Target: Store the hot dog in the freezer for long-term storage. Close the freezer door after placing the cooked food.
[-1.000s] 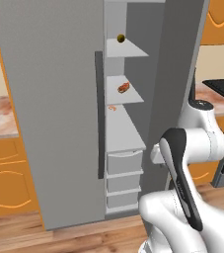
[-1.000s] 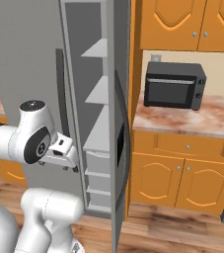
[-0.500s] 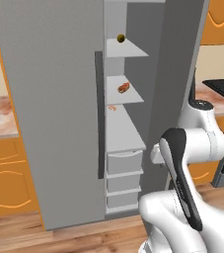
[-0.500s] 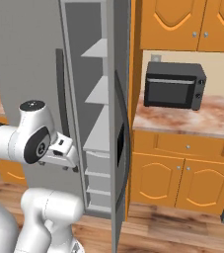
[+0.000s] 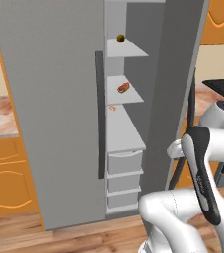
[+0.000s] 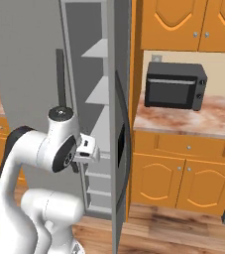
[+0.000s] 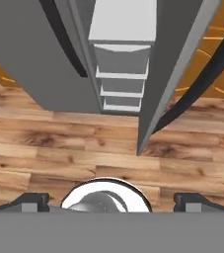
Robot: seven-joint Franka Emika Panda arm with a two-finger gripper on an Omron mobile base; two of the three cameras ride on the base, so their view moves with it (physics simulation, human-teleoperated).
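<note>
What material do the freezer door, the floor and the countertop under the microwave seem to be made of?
Freezer door: probably painted or brushed metal, flat matte grey. Floor: wood planks, with visible grain and seams. Countertop: perhaps polished stone, mottled pink-brown.

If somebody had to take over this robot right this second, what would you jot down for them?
Gripper: jaws wide open, holding nothing, hanging low and looking down at the wooden floor before the fridge.
The small reddish-brown hot dog in a tan bun lies on a pale grey shelf of the narrow freezer, below the shelf with the small round olive-yellow item.
Done: hot dog stored.
Left: the tall grey freezer door stands open; swing it shut.
</note>
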